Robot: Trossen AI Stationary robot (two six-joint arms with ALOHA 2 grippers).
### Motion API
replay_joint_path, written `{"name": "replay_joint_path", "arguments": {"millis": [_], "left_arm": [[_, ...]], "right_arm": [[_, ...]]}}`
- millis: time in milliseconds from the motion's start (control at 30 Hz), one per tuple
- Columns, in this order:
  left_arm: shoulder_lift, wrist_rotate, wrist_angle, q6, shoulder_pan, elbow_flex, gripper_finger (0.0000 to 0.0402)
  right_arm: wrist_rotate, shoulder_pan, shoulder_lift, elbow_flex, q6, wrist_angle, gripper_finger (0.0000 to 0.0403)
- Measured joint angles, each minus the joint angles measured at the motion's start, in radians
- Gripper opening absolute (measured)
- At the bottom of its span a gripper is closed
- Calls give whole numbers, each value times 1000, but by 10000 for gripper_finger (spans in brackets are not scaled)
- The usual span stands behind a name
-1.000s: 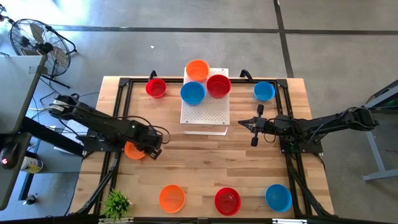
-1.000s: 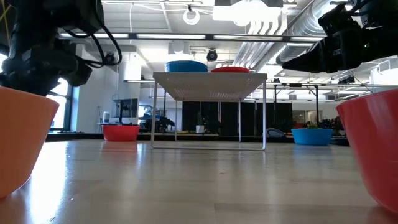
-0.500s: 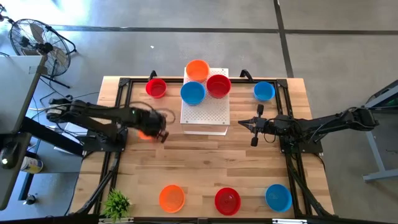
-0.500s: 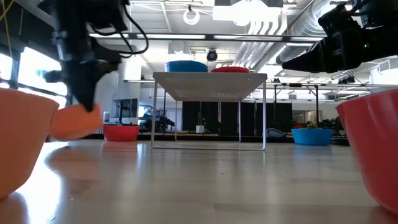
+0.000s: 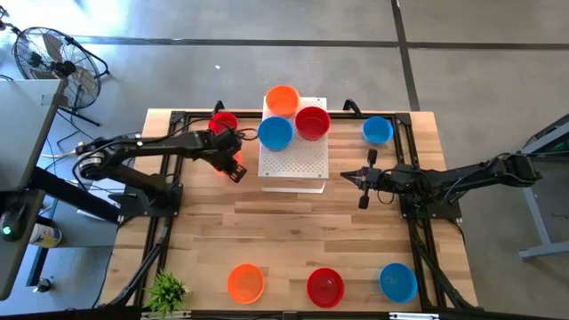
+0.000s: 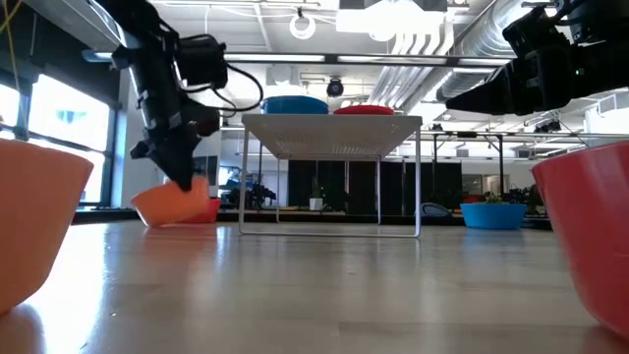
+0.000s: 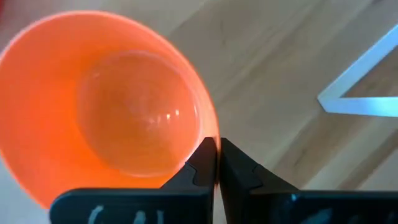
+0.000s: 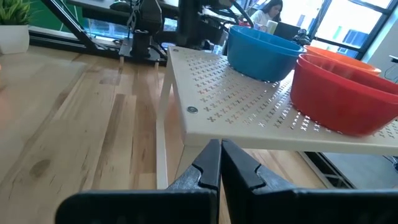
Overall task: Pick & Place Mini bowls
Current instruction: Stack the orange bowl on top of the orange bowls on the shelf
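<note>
My left gripper point(image 5: 233, 166) is shut on an orange mini bowl point(image 7: 106, 106), which the low view shows tilted below the fingers point(image 6: 172, 205). It sits just left of the white perforated board point(image 5: 293, 160), near a red bowl point(image 5: 222, 123) on the table. An orange point(image 5: 282, 100), a blue point(image 5: 276, 132) and a red bowl point(image 5: 312, 122) stand on the board. My right gripper point(image 5: 363, 182) is shut and empty, hovering right of the board; its wrist view faces the board's edge point(image 8: 249, 140). My left gripper pinches the orange bowl's wall at the rim point(image 7: 210, 138), one finger point(image 7: 200, 165) inside the bowl and one outside. The fingers come from above, pointing down. The bowl hangs tilted below them, low over the table; whether its bottom touches the wood I cannot tell.
A blue bowl point(image 5: 378, 130) stands at the far right. Orange point(image 5: 245, 283), red point(image 5: 325, 286) and blue point(image 5: 397, 282) bowls line the near edge. A small plant point(image 5: 167, 289) is at the near left corner. Black frame rails point(image 5: 169, 151) run along both sides.
My left gripper has carried the orange bowl from the left middle of the table toward the far edge and to the right, up beside the white board and the red bowl. It has shut on the bowl.
</note>
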Motion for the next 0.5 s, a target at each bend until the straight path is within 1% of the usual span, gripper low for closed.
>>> {"name": "replay_joint_path", "arguments": {"millis": [167, 200, 433, 500], "left_arm": [[56, 147, -14, 8, 12, 2, 34], [64, 159, -28, 9, 12, 8, 42], [65, 48, -102, 11, 10, 93, 95], [56, 37, -142, 26, 10, 129, 106]], "right_arm": [[0, 0, 0, 0, 0, 0, 0], [0, 0, 0, 0, 0, 0, 0], [0, 0, 0, 0, 0, 0, 0], [-1, 0, 0, 0, 1, 1, 0]]}}
